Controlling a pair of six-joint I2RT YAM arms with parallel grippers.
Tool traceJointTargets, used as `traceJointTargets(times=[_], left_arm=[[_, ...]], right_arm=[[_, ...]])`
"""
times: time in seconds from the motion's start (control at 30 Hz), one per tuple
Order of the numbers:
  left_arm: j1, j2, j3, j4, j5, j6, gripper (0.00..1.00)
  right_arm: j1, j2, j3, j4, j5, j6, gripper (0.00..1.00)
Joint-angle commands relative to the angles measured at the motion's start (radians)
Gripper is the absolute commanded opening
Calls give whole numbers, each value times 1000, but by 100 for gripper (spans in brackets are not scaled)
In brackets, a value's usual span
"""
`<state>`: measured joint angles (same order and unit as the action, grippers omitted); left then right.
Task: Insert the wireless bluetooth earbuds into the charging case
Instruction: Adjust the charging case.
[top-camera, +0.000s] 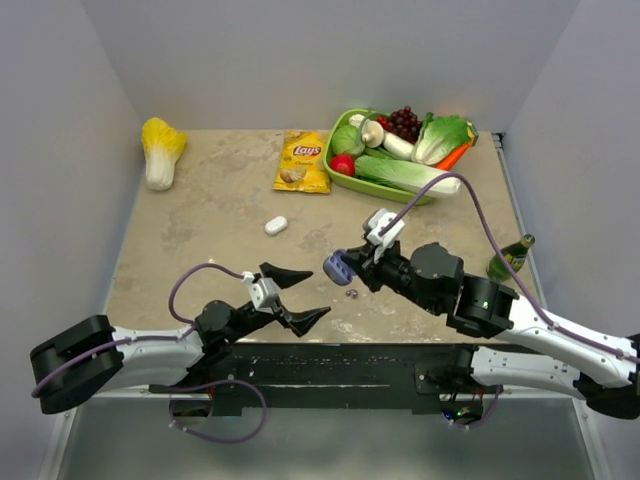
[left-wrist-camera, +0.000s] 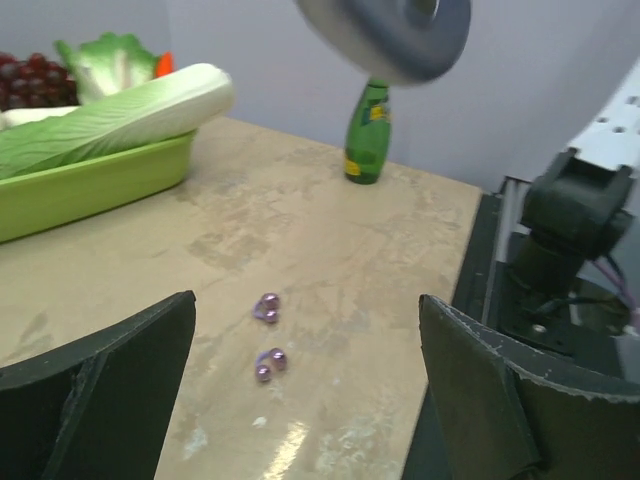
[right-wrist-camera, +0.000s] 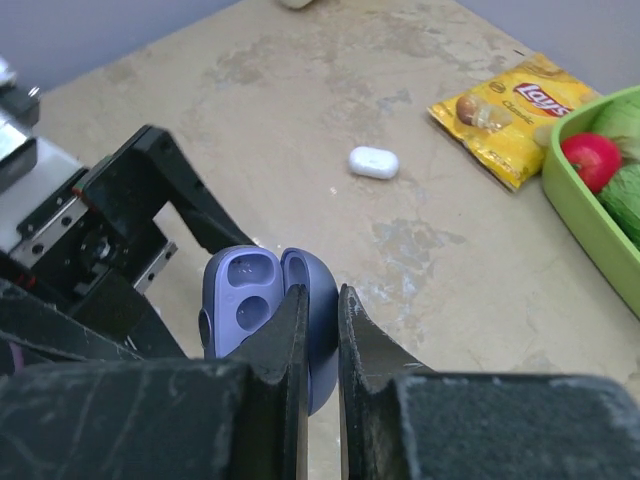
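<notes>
Earbuds (left-wrist-camera: 267, 308): two purplish, glossy, lobed buds lying loose and close together on the bench (left-wrist-camera: 330, 230), near its front edge and just ahead of the left end effector (left-wrist-camera: 307, 310).
Handling: probably very light, hard and slippery, apt to roll or squirt out; pinch gently across the fattest lobe.
Charging case (right-wrist-camera: 250, 300): lavender-blue smooth plastic, rounded, lid open, two moulded sockets empty, held above the bench.
Right end effector (right-wrist-camera: 320, 300): fingers nearly together, clamped on the case's edge.
Left end effector: fingers wide apart, holding nothing.
Bench surface: mottled beige, stone-look, faintly shiny.
</notes>
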<state>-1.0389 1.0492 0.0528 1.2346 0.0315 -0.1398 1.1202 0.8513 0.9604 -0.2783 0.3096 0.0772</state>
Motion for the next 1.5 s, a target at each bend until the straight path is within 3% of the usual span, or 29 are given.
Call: traceJointTargets(times=[0.0,0.03,0.13,0.33,0.53,0.8,1.2,1.37,1.47], left_arm=[[34,-34,13,-13,259,-130,96],[90,-28,40,-24,412,-191,95],[172,11,35,84,585,-334,92],[203,93,38,281,697,-449,91],[203,114,70,335,684,-477,85],[203,61,116,195,608,-397,71],[201,55,183,62,601,-307,68],[201,61,183,51,611,-297,60],[201,71,185,46,622,-296,62]], right_arm=[[114,21,17,-45,58,-135,0],[162,34,26,-58,83,-157,0],[208,49,32,-84,177,-177,0],[277,58,20,-88,232,-197,0],[311,94,6,-65,263,-183,0],[319,107,-19,-21,253,-165,0],[319,126,-31,4,187,-152,0],[319,127,-31,5,184,-154,0],[320,121,-31,5,181,-155,0]])
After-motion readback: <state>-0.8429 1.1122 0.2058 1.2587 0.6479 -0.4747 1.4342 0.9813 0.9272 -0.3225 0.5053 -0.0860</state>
